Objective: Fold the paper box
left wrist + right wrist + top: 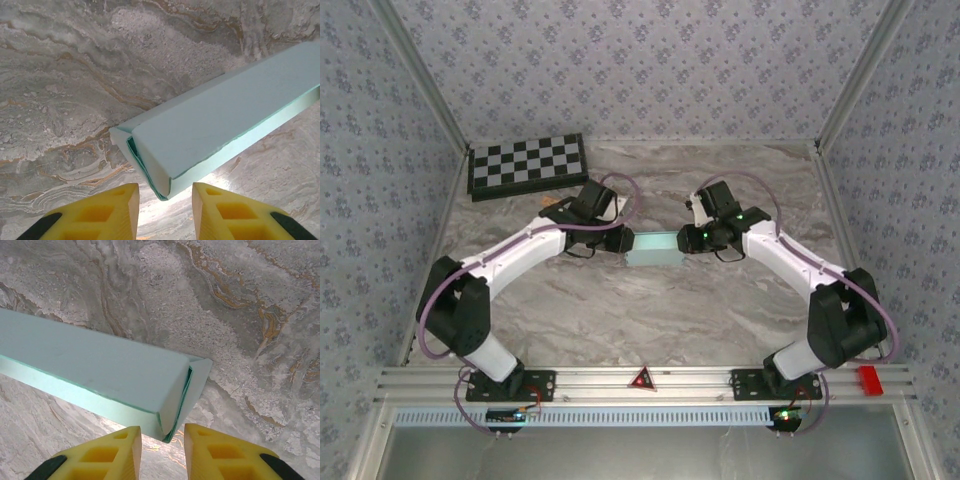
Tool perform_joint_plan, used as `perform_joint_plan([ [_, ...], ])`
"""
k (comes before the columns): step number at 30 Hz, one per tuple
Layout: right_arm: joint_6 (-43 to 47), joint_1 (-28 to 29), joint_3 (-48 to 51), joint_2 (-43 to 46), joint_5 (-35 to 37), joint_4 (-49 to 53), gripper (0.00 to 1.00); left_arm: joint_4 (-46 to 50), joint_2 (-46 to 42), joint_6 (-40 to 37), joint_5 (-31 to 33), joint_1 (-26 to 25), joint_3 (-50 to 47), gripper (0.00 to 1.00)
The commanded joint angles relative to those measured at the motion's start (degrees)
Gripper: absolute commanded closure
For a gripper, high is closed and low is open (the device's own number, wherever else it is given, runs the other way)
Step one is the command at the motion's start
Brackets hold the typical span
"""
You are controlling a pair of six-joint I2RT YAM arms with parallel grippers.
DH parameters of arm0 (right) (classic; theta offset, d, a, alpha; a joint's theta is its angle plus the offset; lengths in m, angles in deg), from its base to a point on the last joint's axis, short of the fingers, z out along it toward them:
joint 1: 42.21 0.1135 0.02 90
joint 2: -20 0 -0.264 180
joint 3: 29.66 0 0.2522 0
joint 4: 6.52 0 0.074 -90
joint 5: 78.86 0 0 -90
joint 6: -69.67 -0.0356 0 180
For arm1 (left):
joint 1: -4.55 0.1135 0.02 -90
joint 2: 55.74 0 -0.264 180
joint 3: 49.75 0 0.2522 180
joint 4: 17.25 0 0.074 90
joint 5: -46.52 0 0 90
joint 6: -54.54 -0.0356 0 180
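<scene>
Box [658,252]: pale blue thin card, matte, formed into a long flat-sided rectangular tube. It lies at mid-desk, long axis running left to right, squarely between the two claws.
Left wrist view: the near end of the box [225,125] has a folded flap with layered card edges showing at the corner.
Right wrist view: the other end [100,370] looks the same, with a flap tucked at an angle and a thin dark-green cut edge.
Desk [650,310]: grey-white marbled surface with rust-coloured veins.
Checkerboard [527,163]: black and white, flat, at the far left corner, well apart from the box.

Both arms reach inward from their bases, elbows out, wrists turned toward each other.

Left claw [620,240] is at the left end of the box. Its yellow fingers are spread [165,189], the box corner sits just in the gap, and it is released, not clamping.
Right claw [688,238] is at the right end, likewise spread [162,430] around the corner and released.
</scene>
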State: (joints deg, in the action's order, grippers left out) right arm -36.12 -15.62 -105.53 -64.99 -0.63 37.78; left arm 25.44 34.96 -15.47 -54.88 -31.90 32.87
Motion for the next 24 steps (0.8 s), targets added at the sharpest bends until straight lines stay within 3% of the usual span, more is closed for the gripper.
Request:
perform_joint_plan([
  [1,0.85,-0.51,-1.96,1.74,-0.27,1.54,0.69,0.44,-2.86,-0.63,0.33,-0.13,1.36,0.66],
  [10,0.25,-2.14,-1.70,4.65,-3.40,-0.55,0.68,-2.13,-6.46,0.95,-0.36,1.29,0.29,0.62],
  [12,-0.31,-2.74,-1.94,4.83,-4.02,-1.19,0.67,-3.21,-6.56,2.20,-1.26,2.25,0.06,0.58],
  [24,-2.93,-4.99,-4.92,1.56,-6.12,-3.25,0.66,-4.14,-1.79,7.43,-6.25,5.31,2.86,0.52],
])
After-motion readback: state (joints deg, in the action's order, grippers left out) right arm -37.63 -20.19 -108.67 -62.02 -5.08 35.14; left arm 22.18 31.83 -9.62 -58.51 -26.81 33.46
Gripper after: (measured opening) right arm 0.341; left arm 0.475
